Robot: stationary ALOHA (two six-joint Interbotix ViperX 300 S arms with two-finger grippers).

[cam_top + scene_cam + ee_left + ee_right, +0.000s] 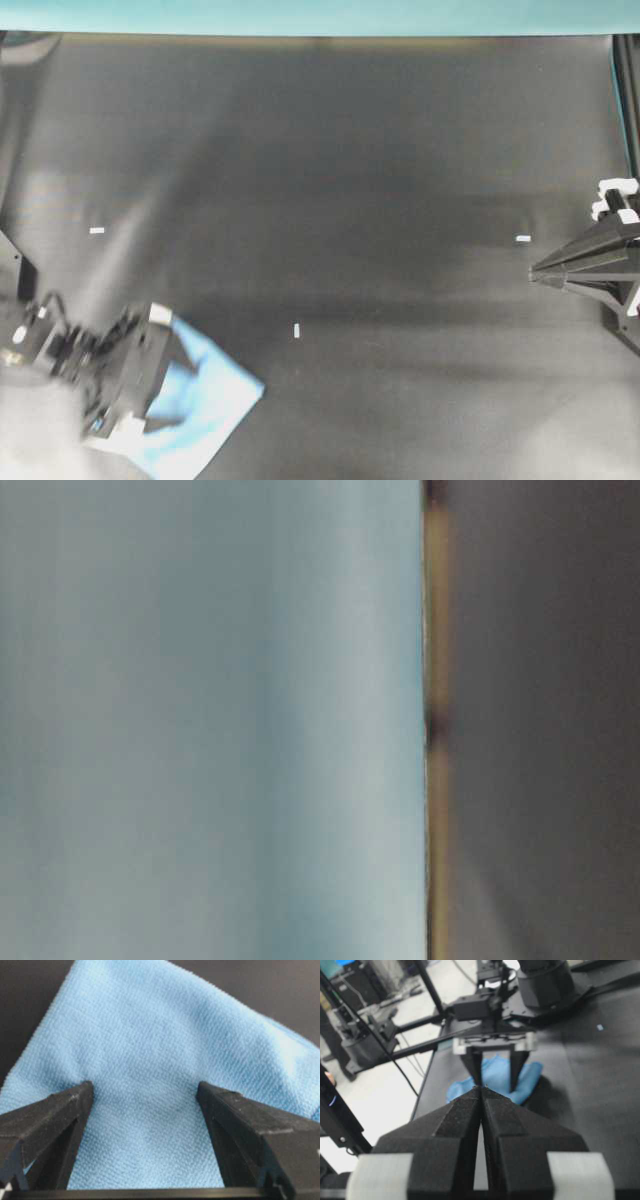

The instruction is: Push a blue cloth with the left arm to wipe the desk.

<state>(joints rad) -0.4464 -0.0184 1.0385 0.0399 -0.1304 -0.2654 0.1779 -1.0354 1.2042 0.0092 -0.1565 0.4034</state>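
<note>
The blue cloth (218,400) lies flat on the black desk (350,170) at the lower left of the overhead view. My left gripper (183,395) is open, and its two fingers rest on the cloth, spread apart with fabric between them. In the left wrist view the cloth (165,1035) fills the frame between the open fingers (142,1092). My right gripper (533,272) is shut and empty at the right edge, far from the cloth. The right wrist view shows its closed tips (481,1088) pointing at the cloth (530,1077) and the left gripper (495,1080).
Small white tape marks (97,230), (297,330), (523,238) lie on the desk. A teal strip (320,15) runs along the far edge. The desk's near-left edge (422,1095) is close to the cloth. The table-level view is blurred.
</note>
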